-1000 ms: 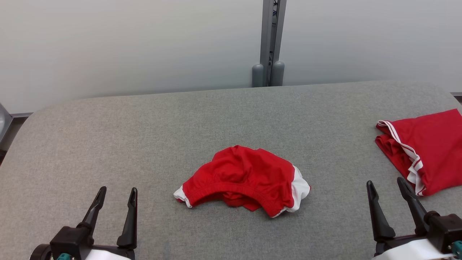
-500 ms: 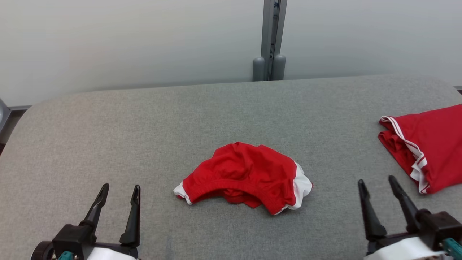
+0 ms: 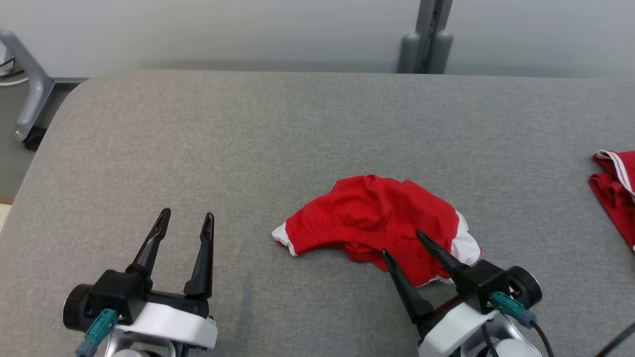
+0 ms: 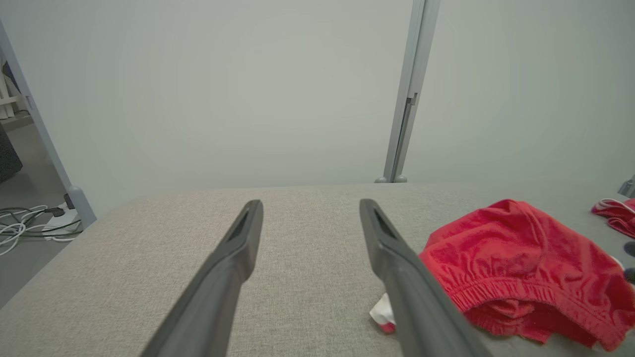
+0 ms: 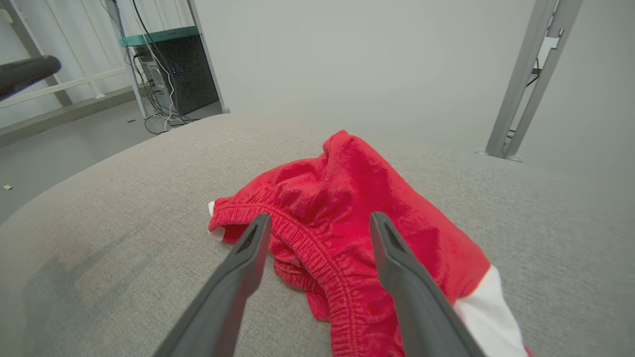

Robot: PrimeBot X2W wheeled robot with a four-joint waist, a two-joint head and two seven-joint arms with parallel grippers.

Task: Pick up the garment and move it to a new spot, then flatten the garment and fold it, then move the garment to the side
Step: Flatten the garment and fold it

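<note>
The crumpled red shorts (image 3: 377, 223) lie with their long axis crosswise to the right gripper (image 3: 402, 242). The elastic waistband is turned toward it, and white trim shows at both ends. Its fingers stand apart, tips over the shorts' near edge, gripping nothing. The left gripper (image 3: 187, 214), also spread and empty, has the shorts off to its right. Beyond both, the grey fabric-covered table (image 3: 248, 139) meets a pale wall and a metal post (image 3: 426, 39). Another red garment (image 3: 615, 188) lies far to the right gripper's right.
</note>
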